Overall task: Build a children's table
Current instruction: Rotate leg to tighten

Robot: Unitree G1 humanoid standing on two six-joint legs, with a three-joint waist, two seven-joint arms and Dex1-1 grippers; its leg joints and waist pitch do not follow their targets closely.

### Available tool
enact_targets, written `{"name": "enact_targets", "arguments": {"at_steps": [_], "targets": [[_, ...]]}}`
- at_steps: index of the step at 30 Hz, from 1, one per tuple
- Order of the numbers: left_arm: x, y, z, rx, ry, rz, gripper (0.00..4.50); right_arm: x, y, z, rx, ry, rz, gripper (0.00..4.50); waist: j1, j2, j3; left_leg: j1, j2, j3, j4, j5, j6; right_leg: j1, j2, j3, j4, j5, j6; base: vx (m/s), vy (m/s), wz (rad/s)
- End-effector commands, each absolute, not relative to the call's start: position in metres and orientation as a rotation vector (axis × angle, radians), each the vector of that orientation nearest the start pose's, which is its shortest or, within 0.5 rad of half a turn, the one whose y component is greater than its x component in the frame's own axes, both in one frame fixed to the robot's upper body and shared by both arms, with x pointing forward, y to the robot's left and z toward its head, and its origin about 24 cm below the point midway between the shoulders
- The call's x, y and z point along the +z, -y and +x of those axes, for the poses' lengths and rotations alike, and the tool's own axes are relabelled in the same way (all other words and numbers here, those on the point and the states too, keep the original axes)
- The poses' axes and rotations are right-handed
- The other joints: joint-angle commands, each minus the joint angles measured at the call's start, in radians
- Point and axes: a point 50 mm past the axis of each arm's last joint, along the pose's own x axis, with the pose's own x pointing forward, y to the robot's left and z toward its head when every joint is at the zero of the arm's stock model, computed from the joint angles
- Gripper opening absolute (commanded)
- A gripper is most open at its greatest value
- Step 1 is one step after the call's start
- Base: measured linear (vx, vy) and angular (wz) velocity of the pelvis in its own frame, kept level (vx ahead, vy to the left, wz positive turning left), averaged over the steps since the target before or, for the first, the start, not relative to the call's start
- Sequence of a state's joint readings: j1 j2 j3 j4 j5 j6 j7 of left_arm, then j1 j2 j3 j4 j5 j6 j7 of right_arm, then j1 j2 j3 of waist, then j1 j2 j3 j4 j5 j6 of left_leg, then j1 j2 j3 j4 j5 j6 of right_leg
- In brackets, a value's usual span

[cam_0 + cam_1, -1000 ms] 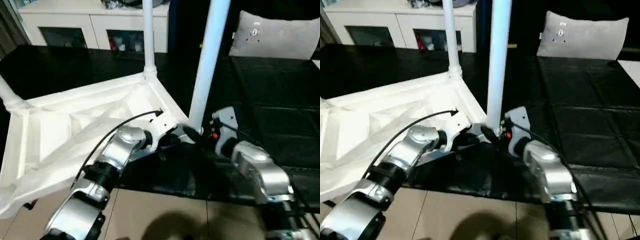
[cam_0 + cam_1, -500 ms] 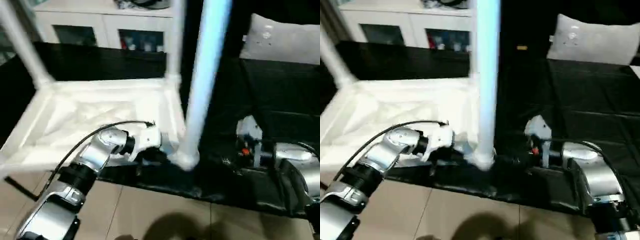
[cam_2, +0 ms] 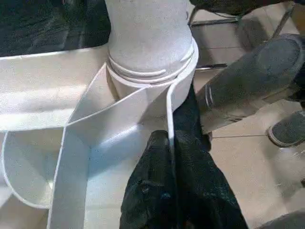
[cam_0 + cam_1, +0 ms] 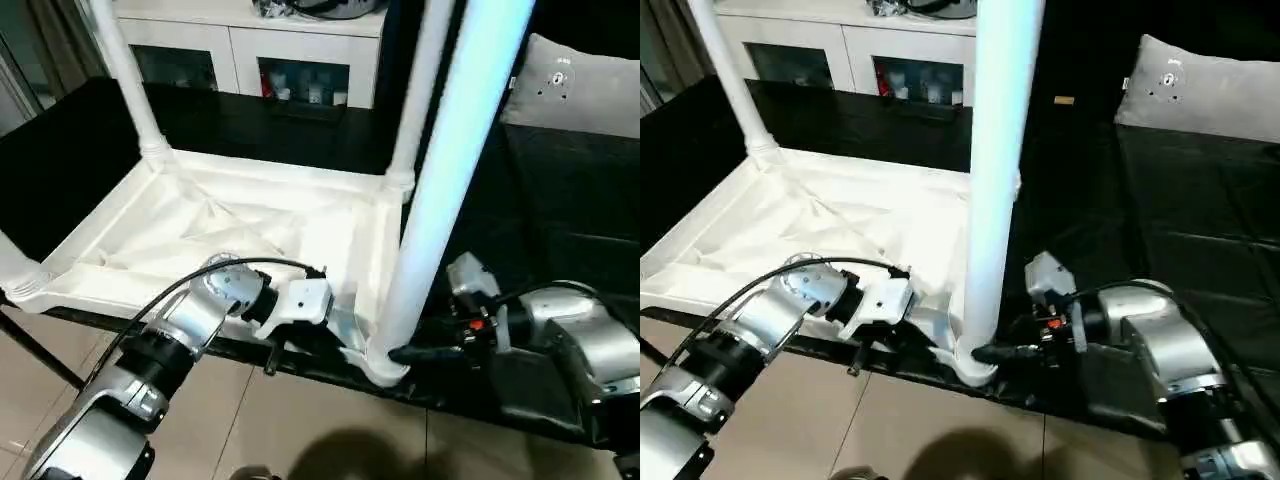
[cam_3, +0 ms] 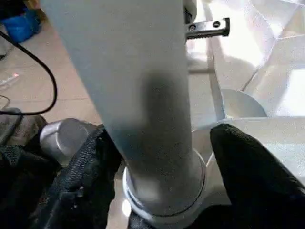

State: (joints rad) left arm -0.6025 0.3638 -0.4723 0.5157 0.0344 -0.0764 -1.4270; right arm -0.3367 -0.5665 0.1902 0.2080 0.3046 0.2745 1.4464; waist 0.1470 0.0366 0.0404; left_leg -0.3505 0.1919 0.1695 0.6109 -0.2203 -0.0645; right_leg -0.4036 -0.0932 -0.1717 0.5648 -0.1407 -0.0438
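The children's table [image 4: 250, 225] lies upside down on a black mat, its ribbed underside facing up and white legs standing in the corner sockets. The nearest leg [image 4: 450, 170] rises from the front right socket [image 3: 147, 57]. My left gripper [image 4: 338, 335] is shut on the thin white rim wall [image 3: 167, 114] right beside that socket. My right gripper [image 5: 162, 157] straddles the foot of this leg [image 5: 138, 95]. One black finger [image 5: 86, 181] lies against the leg and the other finger [image 5: 248, 167] stands a little off it, so the jaws are open around it.
A white cabinet with glass doors [image 4: 250, 45] stands at the back. A grey cushion [image 4: 580, 85] lies at the far right on the black mat [image 4: 570, 190]. Beige floor tiles [image 4: 300, 430] run along the front edge, under my forearms.
The whole view has shifted. My right gripper, which stood back from the near leg half a second ago, is now around its foot with narrower jaws. My left gripper keeps its hold on the rim.
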Motion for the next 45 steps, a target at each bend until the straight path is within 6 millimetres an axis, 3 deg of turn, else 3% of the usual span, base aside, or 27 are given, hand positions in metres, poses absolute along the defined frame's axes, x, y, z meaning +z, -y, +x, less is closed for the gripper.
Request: {"name": "enact_targets", "arguments": {"at_steps": [1,10,15,19,20,21,23,24,27,28,31,33,34,40,44,45], "targets": [[0.060,-0.089,0.287,-1.833,-0.336,0.643,0.00,0.074,0.175,0.268,1.522,-0.389,-0.131,2.76,-0.005,-0.017,-0.074,-0.003,0.048,-0.010,-0.066,-0.081,0.097,0.067,-0.076,0.067,-0.064,-0.351,-0.072,0.000,0.000,0.00],[0.060,-0.091,0.291,-1.800,-0.345,0.613,0.00,0.070,0.170,0.263,1.573,-0.409,-0.080,2.11,-0.007,-0.017,-0.074,-0.002,0.049,-0.011,-0.066,-0.079,0.094,0.066,-0.074,0.066,-0.066,-0.357,-0.062,0.000,0.000,0.00],[0.065,-0.083,0.304,-1.612,-0.322,0.482,0.00,0.071,0.158,0.261,1.451,-0.355,0.031,1.96,-0.007,-0.019,-0.070,0.001,0.047,-0.010,-0.068,-0.087,0.079,0.065,-0.074,0.064,-0.073,-0.398,-0.048,0.000,0.000,0.00],[0.073,-0.070,0.312,-1.482,-0.306,0.387,0.00,0.061,0.145,0.271,1.194,-0.377,0.052,1.96,-0.031,-0.021,-0.067,-0.005,0.033,-0.011,-0.068,-0.105,0.047,0.068,-0.071,0.052,-0.087,-0.466,0.001,0.000,0.000,0.00],[0.073,-0.068,0.314,-1.464,-0.304,0.388,0.00,0.059,0.143,0.274,1.146,-0.377,0.047,1.96,-0.036,-0.012,-0.066,-0.004,0.030,-0.013,-0.068,-0.113,0.045,0.067,-0.071,0.049,-0.090,-0.475,0.006,0.000,0.000,0.00],[0.073,-0.065,0.315,-1.442,-0.300,0.383,0.00,0.057,0.140,0.277,1.094,-0.373,0.050,1.96,-0.051,-0.016,-0.066,-0.007,0.027,-0.013,-0.067,-0.121,0.044,0.069,-0.069,0.045,-0.096,-0.485,0.019,0.000,0.000,0.00],[0.072,-0.062,0.317,-1.417,-0.300,0.374,0.00,0.056,0.137,0.279,1.048,-0.366,0.055,1.95,-0.064,-0.017,-0.067,-0.010,0.023,-0.013,-0.065,-0.124,0.045,0.070,-0.067,0.042,-0.098,-0.486,0.026,0.000,0.000,0.00],[0.071,-0.052,0.321,-1.354,-0.295,0.351,0.00,0.053,0.130,0.286,0.937,-0.359,0.071,1.95,-0.071,-0.012,-0.069,-0.007,0.022,-0.013,-0.063,-0.120,0.052,0.068,-0.066,0.043,-0.100,-0.476,0.026,0.000,0.000,0.00],[0.073,-0.040,0.331,-1.242,-0.282,0.330,0.00,0.052,0.119,0.296,0.770,-0.343,0.105,1.94,-0.088,-0.012,-0.068,-0.008,0.019,-0.013,-0.063,-0.118,0.053,0.066,-0.062,0.037,-0.103,-0.470,0.020,0.000,0.000,0.00],[0.075,-0.034,0.337,-1.163,-0.275,0.321,0.00,0.051,0.111,0.303,0.640,-0.335,0.134,1.94,-0.090,-0.010,-0.071,-0.007,0.020,-0.015,-0.062,-0.118,0.050,0.067,-0.063,0.038,-0.102,-0.461,0.017,0.000,0.000,0.00],[0.078,-0.030,0.342,-1.104,-0.268,0.319,0.00,0.051,0.105,0.307,0.544,-0.328,0.141,1.94,-0.092,-0.012,-0.074,-0.008,0.024,-0.018,-0.066,-0.098,0.055,0.070,-0.067,0.044,-0.095,-0.419,0.004,0.000,0.000,0.00],[0.080,-0.028,0.346,-1.063,-0.256,0.324,0.00,0.050,0.098,0.309,0.478,-0.314,0.124,1.94,-0.093,-0.009,-0.078,-0.010,0.029,-0.019,-0.066,-0.060,0.066,0.071,-0.072,0.052,-0.080,-0.342,-0.026,0.000,0.000,0.00],[0.080,-0.026,0.346,-1.059,-0.250,0.332,0.00,0.051,0.092,0.310,0.458,-0.298,0.158,2.49,-0.094,-0.009,-0.078,-0.011,0.030,-0.019,-0.067,-0.048,0.075,0.071,-0.073,0.056,-0.073,-0.307,-0.045,0.000,0.000,0.00],[0.076,-0.026,0.344,-1.089,-0.246,0.367,0.00,0.053,0.103,0.311,0.341,-0.254,0.214,2.98,-0.085,-0.009,-0.078,-0.008,0.038,-0.018,-0.068,-0.010,0.111,0.073,-0.076,0.065,-0.058,-0.220,-0.092,0.000,0.000,0.00],[0.073,-0.031,0.343,-1.117,-0.237,0.378,0.00,0.057,0.115,0.308,0.412,-0.217,0.176,3.24,-0.079,-0.008,-0.076,-0.005,0.037,-0.015,-0.068,-0.032,0.117,0.077,-0.076,0.067,-0.061,-0.224,-0.096,0.000,0.000,0.00],[0.073,-0.033,0.342,-1.129,-0.236,0.385,0.00,0.057,0.119,0.306,0.447,-0.214,0.149,3.46,-0.076,-0.002,-0.076,-0.006,0.037,-0.014,-0.068,-0.031,0.120,0.077,-0.077,0.068,-0.060,-0.220,-0.097,0.000,0.000,0.00]]}}
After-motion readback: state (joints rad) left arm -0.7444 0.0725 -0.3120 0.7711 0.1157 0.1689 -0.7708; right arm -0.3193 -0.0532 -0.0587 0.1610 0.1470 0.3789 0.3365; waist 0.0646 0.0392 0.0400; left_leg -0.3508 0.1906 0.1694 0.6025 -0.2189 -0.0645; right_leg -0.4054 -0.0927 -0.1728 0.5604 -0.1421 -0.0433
